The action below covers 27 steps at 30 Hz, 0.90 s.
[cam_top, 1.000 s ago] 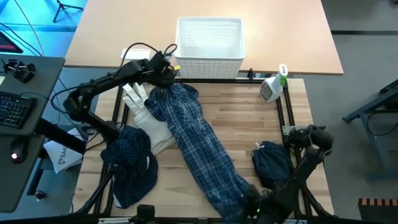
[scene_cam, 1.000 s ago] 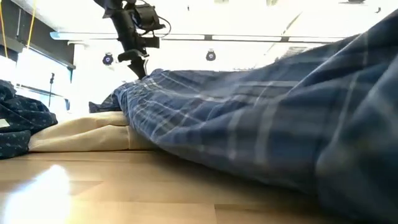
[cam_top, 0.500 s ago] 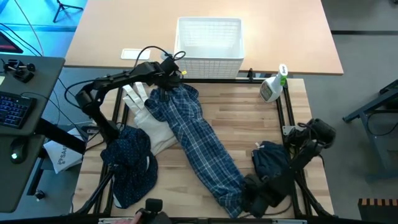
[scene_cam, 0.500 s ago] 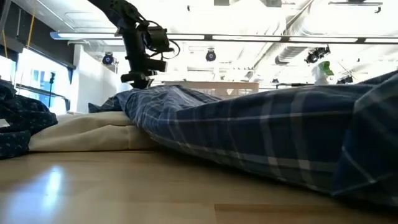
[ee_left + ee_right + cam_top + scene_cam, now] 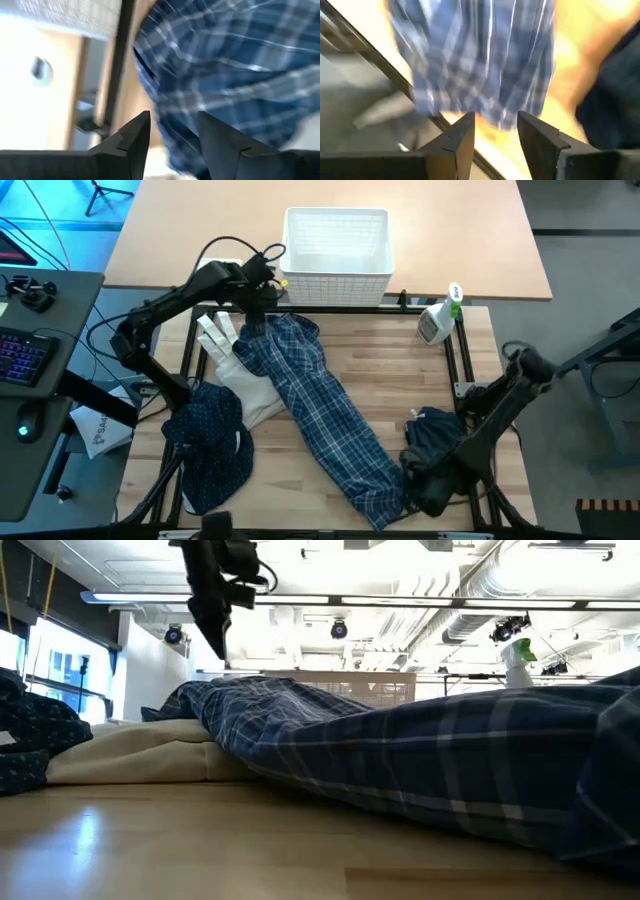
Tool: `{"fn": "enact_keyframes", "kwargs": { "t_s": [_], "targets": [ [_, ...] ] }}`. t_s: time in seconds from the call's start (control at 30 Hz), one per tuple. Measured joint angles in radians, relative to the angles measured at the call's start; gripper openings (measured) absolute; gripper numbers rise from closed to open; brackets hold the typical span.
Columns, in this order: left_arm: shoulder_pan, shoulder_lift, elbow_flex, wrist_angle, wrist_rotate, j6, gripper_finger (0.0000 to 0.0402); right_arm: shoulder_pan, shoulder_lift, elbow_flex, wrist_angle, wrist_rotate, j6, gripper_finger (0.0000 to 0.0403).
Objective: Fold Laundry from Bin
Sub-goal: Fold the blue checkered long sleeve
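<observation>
The blue-and-white plaid shirt point(image 5: 320, 405) lies stretched out slantwise on the table, from far left to the near edge point(image 5: 400, 760). My left gripper point(image 5: 258, 310) hangs open just above its far end point(image 5: 225, 60), with nothing between the fingers point(image 5: 172, 130). My right gripper point(image 5: 415, 480) is open too, low at the shirt's near end point(image 5: 475, 65), with an empty gap point(image 5: 495, 130). The navy dotted shirt point(image 5: 210, 440) is heaped at the near left. The dark navy piece point(image 5: 440, 440) lies at the near right. The white bin point(image 5: 337, 242) stands beyond the table's far edge.
A cream-white cloth bag point(image 5: 240, 375) lies flat between the dotted shirt and the plaid shirt, partly under the plaid one. A spray bottle point(image 5: 438, 320) stands at the far right corner. Bare wood point(image 5: 400, 365) shows right of the plaid shirt.
Both grippers have let go of the plaid shirt. Its near end, held a little above the table a second ago, has come down and the shirt now lies along the table. My left gripper has stayed close to the far end, rising only slightly. My right gripper has shifted slightly toward the right edge.
</observation>
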Motion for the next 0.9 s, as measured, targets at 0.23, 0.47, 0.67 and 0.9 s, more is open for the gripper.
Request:
{"fn": "enact_keyframes", "kwargs": {
  "t_s": [0.23, 0.47, 0.67, 0.9],
  "targets": [
    [0.09, -0.017, -0.088, -0.191, 0.096, -0.088, 0.017, -0.092, -0.081, 0.0, -0.089, 0.253, -0.091, 0.0158],
    [0.173, -0.015, -0.291, -0.081, 0.065, -0.002, 0.0205, -0.262, -0.079, -0.062, 0.051, 0.216, -0.469, 0.0158],
    [0.187, -0.015, -0.414, 0.123, 0.051, 0.025, 0.0224, -0.339, -0.082, -0.063, 0.071, 0.193, -0.649, 0.0158],
    [0.157, -0.015, -0.46, 0.228, 0.143, 0.207, 0.0147, -0.418, -0.071, -0.063, 0.202, 0.042, -0.851, 0.0157]
  ]
}}
